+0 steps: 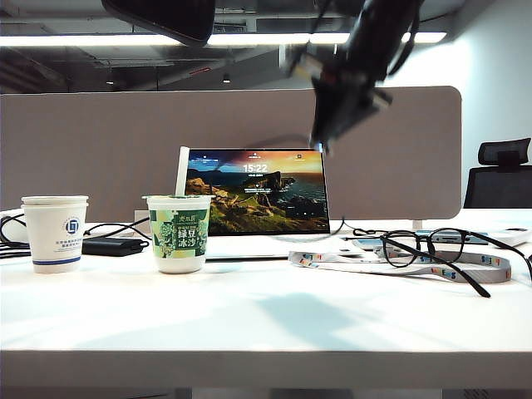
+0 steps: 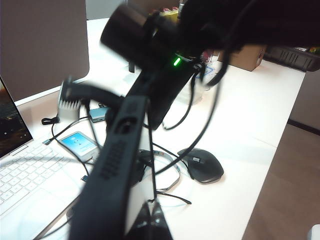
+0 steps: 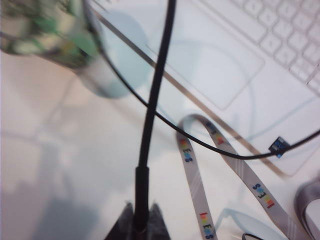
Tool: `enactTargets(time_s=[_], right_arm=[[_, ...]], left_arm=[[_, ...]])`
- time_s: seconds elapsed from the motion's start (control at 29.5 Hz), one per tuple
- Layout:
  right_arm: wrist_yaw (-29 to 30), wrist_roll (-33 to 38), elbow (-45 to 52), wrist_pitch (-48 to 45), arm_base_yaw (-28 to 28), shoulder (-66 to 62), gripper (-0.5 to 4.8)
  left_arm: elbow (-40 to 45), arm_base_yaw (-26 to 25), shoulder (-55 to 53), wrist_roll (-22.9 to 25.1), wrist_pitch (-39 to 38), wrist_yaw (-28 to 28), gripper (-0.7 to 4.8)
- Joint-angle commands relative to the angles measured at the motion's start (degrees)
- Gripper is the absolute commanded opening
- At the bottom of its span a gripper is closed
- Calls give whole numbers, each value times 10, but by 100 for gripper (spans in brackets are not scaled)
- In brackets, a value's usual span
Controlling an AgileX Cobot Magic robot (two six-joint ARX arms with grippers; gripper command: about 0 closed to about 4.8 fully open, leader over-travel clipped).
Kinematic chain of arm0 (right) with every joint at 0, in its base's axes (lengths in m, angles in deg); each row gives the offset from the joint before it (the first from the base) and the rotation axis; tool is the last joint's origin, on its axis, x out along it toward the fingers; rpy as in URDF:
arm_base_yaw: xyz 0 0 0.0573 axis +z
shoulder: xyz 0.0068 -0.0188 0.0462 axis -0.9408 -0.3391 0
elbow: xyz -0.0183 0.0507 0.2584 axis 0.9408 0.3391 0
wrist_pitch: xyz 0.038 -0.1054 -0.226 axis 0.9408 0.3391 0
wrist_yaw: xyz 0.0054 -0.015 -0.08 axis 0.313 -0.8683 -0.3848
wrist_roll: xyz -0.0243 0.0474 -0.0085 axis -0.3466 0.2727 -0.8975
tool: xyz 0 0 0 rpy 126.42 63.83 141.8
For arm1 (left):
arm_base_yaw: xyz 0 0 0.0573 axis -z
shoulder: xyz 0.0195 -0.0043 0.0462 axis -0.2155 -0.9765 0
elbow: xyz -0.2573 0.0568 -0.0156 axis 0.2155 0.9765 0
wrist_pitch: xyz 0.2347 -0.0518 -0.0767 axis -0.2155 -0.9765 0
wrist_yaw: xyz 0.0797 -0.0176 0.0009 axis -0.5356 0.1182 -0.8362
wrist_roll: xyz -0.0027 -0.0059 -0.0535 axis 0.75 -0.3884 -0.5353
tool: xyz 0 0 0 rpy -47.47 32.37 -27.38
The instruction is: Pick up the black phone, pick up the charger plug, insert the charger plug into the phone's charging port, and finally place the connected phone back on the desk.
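Left tool (image 2: 150, 220), above laptop (image 2: 30, 175): clamped on phone (image 2: 141, 192). Right tool (image 3: 140, 227), exterior view's upper right-centre: pinching plug (image 3: 141, 195). Risk: trailing cable (image 3: 157, 85) may snag cup (image 3: 50, 30), glasses (image 1: 424, 247).

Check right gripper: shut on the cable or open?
Shut on the charger cable: the right gripper, raised above the desk, pinches the cable between its fingers.

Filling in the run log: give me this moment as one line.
left gripper: shut on black phone, raised | right gripper: shut on charger plug, above laptop | plug: not inserted
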Motion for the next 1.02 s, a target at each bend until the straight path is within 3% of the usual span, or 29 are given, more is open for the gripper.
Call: enactTargets(time_s=[0.03, 0.24, 0.37, 0.61, 0.78, 1.02], right_arm=[[28, 7, -4, -14, 0, 46, -5], [44, 12, -4, -42, -1, 122, -5], [86, 26, -4, -68, -4, 163, -5], [217, 85, -4, -170, -5, 215, -5], [316, 144, -4, -255, -5, 229, -5], [405, 209, -4, -336, -5, 231, -6]], left_arm=[[-4, 0, 4, 0, 21, 5, -7], [-4, 0, 4, 0, 21, 5, -7], [-4, 0, 4, 0, 22, 5, -7], [-4, 0, 3, 3, 55, 56, -7], [-4, 0, -4, 0, 117, 121, -7], [-4, 0, -15, -13, 167, 125, -7]])
